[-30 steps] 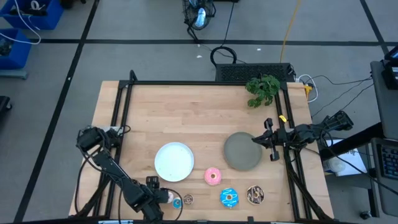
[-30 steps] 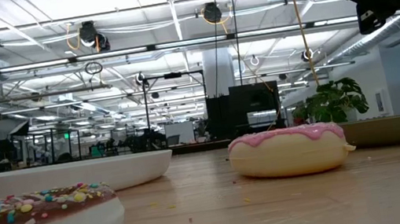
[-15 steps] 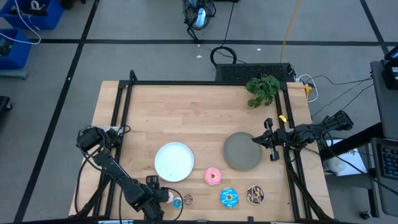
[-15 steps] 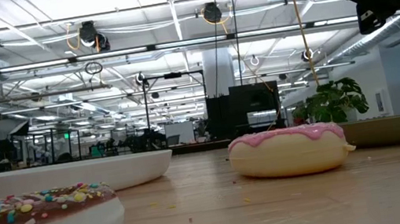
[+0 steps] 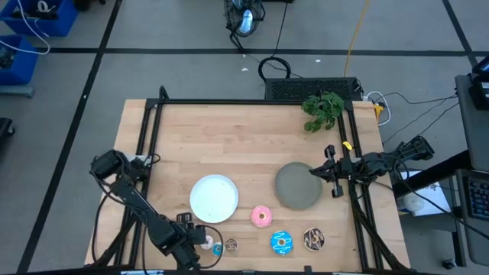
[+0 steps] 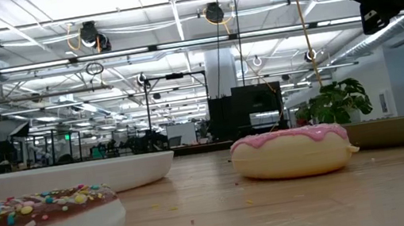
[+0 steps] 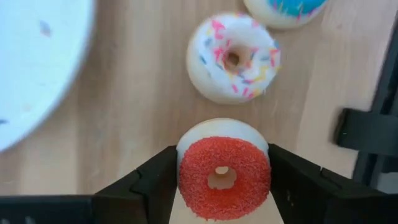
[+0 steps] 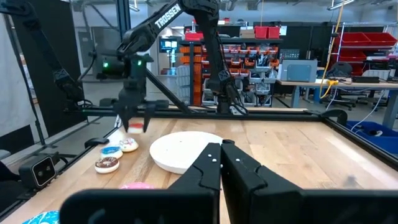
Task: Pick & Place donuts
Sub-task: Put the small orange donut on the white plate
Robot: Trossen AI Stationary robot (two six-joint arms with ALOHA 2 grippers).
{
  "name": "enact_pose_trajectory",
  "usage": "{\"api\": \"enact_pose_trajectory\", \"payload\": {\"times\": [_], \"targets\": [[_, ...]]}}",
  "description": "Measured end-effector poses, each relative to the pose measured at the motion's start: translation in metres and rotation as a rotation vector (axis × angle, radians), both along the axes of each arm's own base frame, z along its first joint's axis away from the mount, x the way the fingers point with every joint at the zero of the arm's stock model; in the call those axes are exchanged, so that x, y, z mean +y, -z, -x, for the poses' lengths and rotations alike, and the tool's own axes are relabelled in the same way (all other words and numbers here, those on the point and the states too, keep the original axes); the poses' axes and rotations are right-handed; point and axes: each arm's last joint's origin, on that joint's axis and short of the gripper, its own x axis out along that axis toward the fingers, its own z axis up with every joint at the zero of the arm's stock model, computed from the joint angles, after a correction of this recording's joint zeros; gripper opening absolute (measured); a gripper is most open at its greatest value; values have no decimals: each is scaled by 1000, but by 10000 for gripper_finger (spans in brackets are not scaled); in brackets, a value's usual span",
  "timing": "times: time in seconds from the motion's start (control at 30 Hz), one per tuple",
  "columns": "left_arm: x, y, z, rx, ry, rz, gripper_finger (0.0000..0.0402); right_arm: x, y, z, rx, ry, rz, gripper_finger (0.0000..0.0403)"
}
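While the right arm is waiting unchanged at the table's right edge, the left arm's shoulder end is sitting slightly farther out than a second ago and its wrist is angled a touch differently, by the front edge. Left gripper (image 7: pixel 224 186): fingers clamped on the red-orange tiny donut (image 7: pixel 224 177), holding it just off the wood, as the right wrist view shows (image 8: pixel 135 127). Tiny blue donut (image 5: pixel 218 248) and tiny brown donut (image 5: pixel 231 245): lying just beside the gripper, near the front edge. White plate (image 5: pixel 214 198): sitting close behind the gripper, its surface bare. Pink donut (image 5: pixel 261 216), blue sprinkled donut (image 5: pixel 281 243), dark brown drizzled donut (image 5: pixel 313 239): resting front-centre to front-right, apart from one another. Grey plate (image 5: pixel 296 186): lying right of centre. Right gripper (image 5: pixel 322 169): hovering over that plate's right rim, fingers pressed together on nothing. Plant (image 5: pixel 322 109): standing at the far right corner; wide bare wood is lying across the far half.
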Motion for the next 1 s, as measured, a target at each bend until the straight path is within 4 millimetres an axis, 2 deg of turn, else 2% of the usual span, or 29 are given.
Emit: {"api": "enact_pose_trajectory", "payload": {"times": [0.37,0.53,0.7,1.0], "targets": [[45,-68,17,-64,-98,-22,230,0,0,0,0,0,0,0],[65,-91,26,-77,-158,-24,230,0,0,0,0,0,0,0],[77,-101,31,-71,-199,-23,230,0,0,0,0,0,1,0],[77,-101,32,-67,-269,-7,230,0,0,0,0,0,9,0]]}}
